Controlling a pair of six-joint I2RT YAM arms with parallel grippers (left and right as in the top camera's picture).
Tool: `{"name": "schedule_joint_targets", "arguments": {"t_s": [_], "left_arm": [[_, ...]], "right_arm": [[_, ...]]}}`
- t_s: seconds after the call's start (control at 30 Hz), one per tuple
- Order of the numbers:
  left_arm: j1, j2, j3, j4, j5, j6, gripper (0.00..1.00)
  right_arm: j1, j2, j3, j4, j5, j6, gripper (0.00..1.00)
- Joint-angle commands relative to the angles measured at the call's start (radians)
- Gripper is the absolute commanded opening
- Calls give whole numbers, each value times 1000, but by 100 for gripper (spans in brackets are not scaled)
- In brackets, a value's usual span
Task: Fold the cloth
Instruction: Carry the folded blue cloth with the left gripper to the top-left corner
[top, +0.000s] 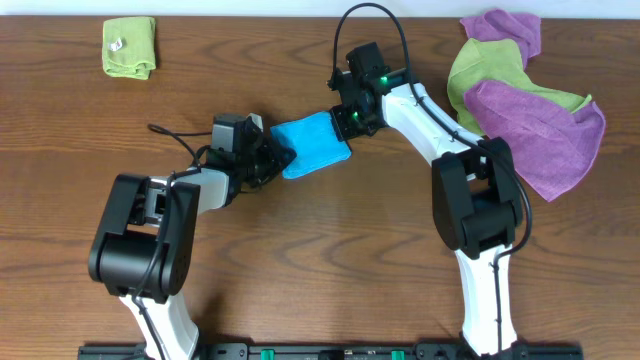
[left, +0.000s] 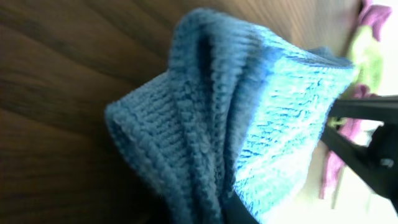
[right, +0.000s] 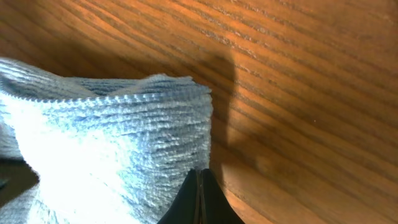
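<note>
Looking down from overhead, you have the cloth (top: 312, 145) near the middle of the desk (top: 300, 270), folded into a small sky-blue rectangle that runs on a slant between your two arms. Its lower left end sits at the left claw (top: 278, 160) and its upper right end at the right claw (top: 350, 122).

Your left claw is clamped on the cloth. In the left wrist view the terry fills most of the picture, bunched into deep upright folds right in front of the camera. It is shaded on the near side and brightly lit on the far side.

Your right claw has its fingers (right: 200, 200) pressed together with no gap showing. In the right wrist view they meet right at the cloth's edge, so it reads as a pinch on that end. The cloth there shows a stitched hem and a squared corner, and a shadow lies on the wood beside it.

Off to the side, a folded lime-green cloth (top: 130, 47) lies at the far left corner of the desk, well apart from the arms. At the far right, purple cloths (top: 545, 135) lie heaped over another lime-green cloth (top: 470, 80), just beside your right arm.
</note>
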Motion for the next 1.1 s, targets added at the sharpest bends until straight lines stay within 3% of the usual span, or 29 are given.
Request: {"name": "schedule_joint_targets", "arguments": {"t_s": [0.0, 0.2, 0.43, 0.57, 0.73, 0.9, 1.07], "left_arm": [[-3, 32, -22, -6, -31, 0, 6], [50, 29, -1, 198, 31, -80, 6], [246, 26, 230, 383, 39, -261, 6], [323, 26, 313, 426, -65, -385, 6], [412, 26, 346, 429, -344, -549, 6], [473, 29, 346, 429, -476, -554, 6], [555, 93, 412, 429, -392, -455, 6]], "right_arm": [[2, 19, -2, -13, -13, 3, 1], [-48, -10, 42, -94, -13, 3, 1], [-110, -105, 67, -137, -13, -58, 1], [-113, -113, 67, -138, -13, -57, 1], [-111, -113, 67, -132, -13, -57, 1], [-108, -113, 67, -150, -13, -18, 1], [-108, -113, 67, -146, -13, 30, 1]]}}
